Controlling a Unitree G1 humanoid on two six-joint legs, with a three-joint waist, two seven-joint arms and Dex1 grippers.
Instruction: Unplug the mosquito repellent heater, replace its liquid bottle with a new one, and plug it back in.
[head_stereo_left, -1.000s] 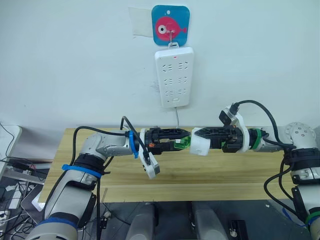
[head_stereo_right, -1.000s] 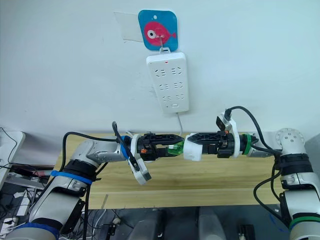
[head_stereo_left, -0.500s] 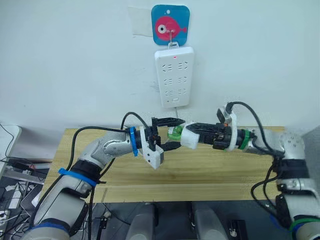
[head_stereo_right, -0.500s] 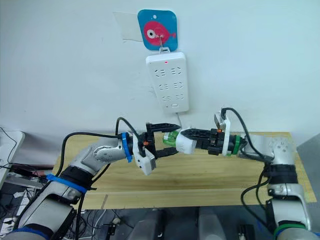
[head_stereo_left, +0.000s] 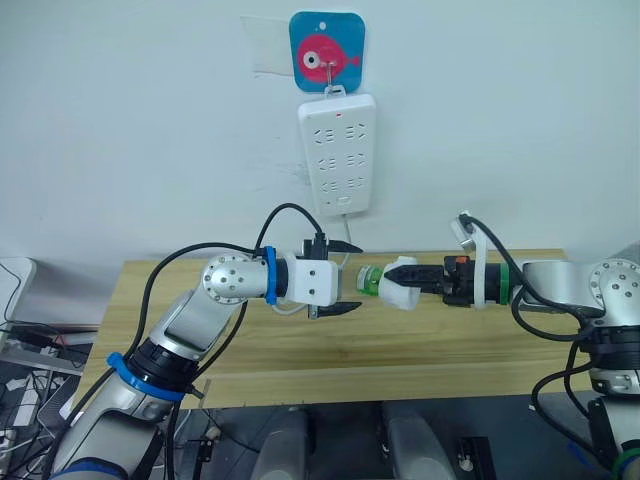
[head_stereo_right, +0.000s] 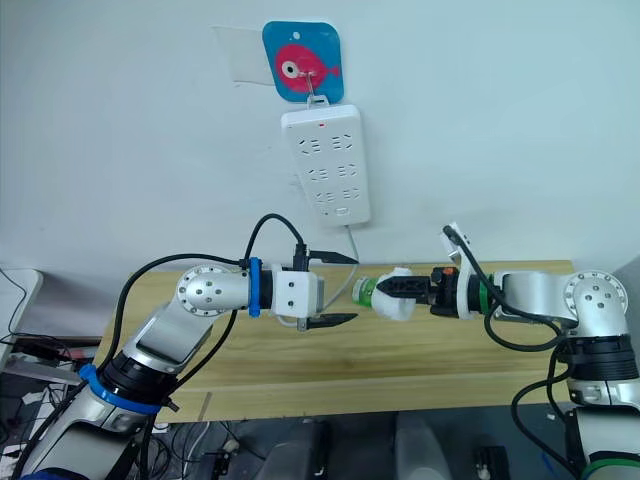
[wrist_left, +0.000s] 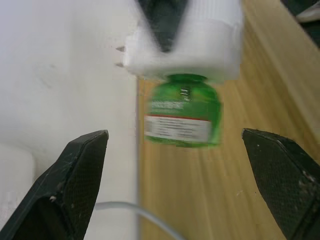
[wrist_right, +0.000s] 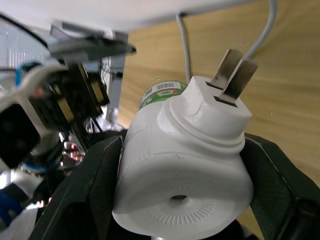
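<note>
The mosquito repellent heater (head_stereo_left: 402, 285) is a small white unit held sideways above the wooden table (head_stereo_left: 420, 345), and my right gripper (head_stereo_left: 408, 277) is shut on it. Its two plug prongs (wrist_right: 232, 74) point towards the wall. A green liquid bottle (head_stereo_left: 371, 281) with a white label sits in the heater's end and points at my left gripper (head_stereo_left: 352, 277). That gripper is open, one finger above and one below, its tips just short of the bottle (wrist_left: 182, 112). The heater's body (wrist_right: 185, 165) rests between the right fingers (wrist_right: 95, 185).
A tall white power strip (head_stereo_left: 338, 153) hangs on the wall from a blue fish hook (head_stereo_left: 327, 51), above and a little left of the heater. Its white cable (head_stereo_left: 349, 255) drops behind the grippers. Loose cables lie on the floor at the left (head_stereo_left: 25, 350).
One second ago my left gripper was closed around the green bottle; it opened, let go and turned at the wrist. The right gripper kept the heater and drew slightly right. The camera shifted.
</note>
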